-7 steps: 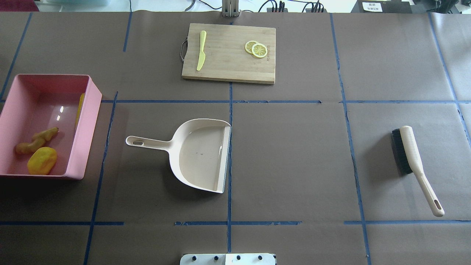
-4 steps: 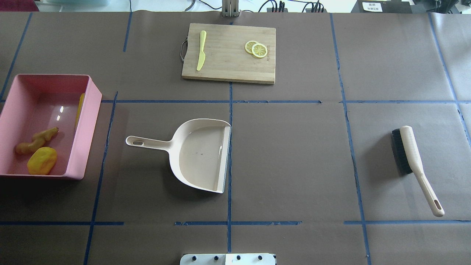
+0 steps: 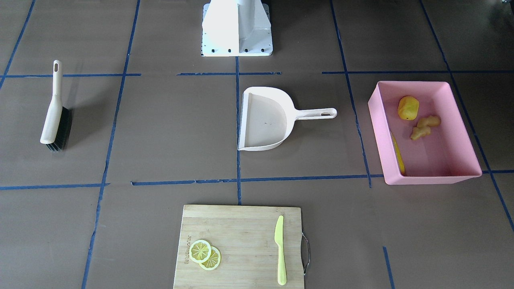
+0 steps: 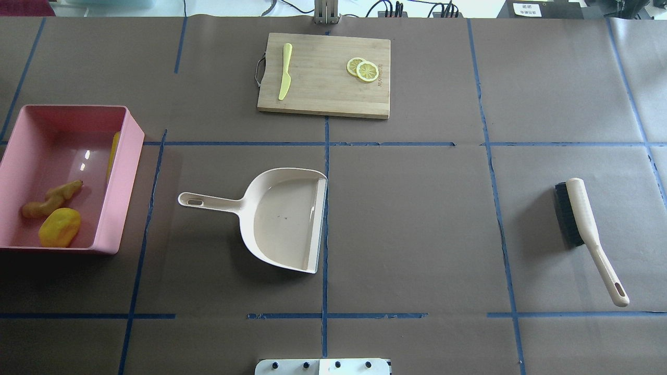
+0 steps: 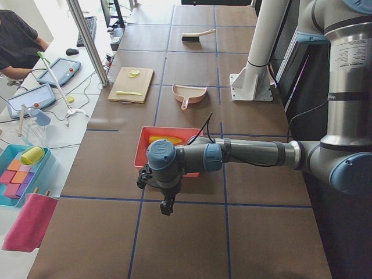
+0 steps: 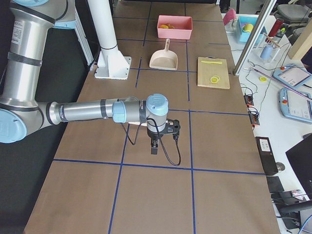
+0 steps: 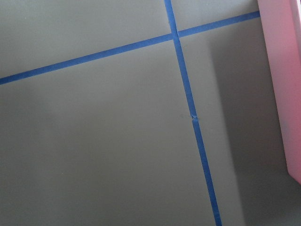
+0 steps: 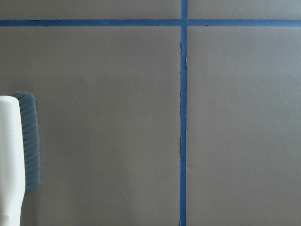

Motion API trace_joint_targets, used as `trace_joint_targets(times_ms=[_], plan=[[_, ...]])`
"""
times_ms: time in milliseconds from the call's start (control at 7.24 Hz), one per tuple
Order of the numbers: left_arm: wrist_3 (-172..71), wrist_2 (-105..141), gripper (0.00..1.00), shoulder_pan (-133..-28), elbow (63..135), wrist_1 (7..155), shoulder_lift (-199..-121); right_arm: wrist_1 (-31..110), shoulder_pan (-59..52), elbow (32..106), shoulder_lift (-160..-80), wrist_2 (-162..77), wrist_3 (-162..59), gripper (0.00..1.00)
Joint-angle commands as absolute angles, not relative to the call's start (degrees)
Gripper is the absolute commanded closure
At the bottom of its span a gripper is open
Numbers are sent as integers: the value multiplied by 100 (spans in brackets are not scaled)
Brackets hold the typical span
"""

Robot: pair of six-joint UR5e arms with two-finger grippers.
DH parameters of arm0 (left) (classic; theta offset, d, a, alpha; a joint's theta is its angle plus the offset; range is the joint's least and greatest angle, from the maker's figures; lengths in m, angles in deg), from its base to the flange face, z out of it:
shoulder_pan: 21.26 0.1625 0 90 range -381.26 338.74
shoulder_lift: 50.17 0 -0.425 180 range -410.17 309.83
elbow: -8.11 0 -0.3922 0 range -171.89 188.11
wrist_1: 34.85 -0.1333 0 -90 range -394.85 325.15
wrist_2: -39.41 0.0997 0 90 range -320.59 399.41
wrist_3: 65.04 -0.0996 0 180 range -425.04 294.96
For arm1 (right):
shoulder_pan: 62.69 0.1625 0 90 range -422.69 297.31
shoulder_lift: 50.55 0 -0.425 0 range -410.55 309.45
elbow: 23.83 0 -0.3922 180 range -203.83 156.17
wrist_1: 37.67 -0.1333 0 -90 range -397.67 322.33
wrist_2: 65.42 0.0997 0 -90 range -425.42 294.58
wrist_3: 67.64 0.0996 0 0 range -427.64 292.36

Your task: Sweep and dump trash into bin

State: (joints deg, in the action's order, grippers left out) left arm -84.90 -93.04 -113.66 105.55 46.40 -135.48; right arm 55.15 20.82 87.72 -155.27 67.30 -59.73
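The pink bin point(image 4: 131, 156) stands at the table's left end; it also shows in the front view point(image 3: 377, 120). In it lie the corn cob point(image 4: 112, 153) along the wall, the ginger root point(image 4: 51, 200) and the yellow pepper-like lump point(image 4: 59, 227). The beige dustpan point(image 4: 281, 219) lies empty at mid-table. The brush point(image 4: 583, 219) lies at the right. My left gripper point(image 5: 167, 207) shows only in the left side view, beyond the bin's outer end. My right gripper point(image 6: 154, 148) shows only in the right side view, past the brush. I cannot tell whether either is open or shut.
A wooden cutting board point(image 4: 323, 75) at the far middle carries a yellow-green knife point(image 4: 285, 70) and lemon slices point(image 4: 363, 69). The robot base point(image 3: 237, 28) stands at the near edge. The left wrist view shows the bin's wall point(image 7: 282, 70); the right wrist view shows the brush point(image 8: 11, 155).
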Motion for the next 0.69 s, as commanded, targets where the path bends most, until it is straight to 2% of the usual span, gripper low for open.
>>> trace_joint_targets(times_ms=[0,552], plan=[[-8490,-9313,0,-11373,10602,4619,-13551,5479,2081,8779,-15514,6739,-5973,0],[-8482,-9296,0,-11277,10681,4654,-13568,5443,2081,8762,-15400,6695,-5990,0]])
